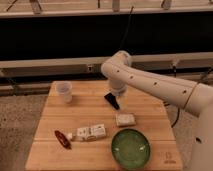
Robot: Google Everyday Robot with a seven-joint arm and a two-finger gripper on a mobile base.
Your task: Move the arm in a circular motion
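The arm is a large white glossy tube with small dark dots. It reaches in from the right edge to a bulbous joint over the back middle of the wooden table. From that joint it turns down to the white gripper, which hangs well above the table top, behind the small pale packet.
On the table stand a clear plastic cup at the back left, a green bowl at the front right, a white box-like snack pack in the middle and a red-brown item at the front left. A dark wall and rail run behind.
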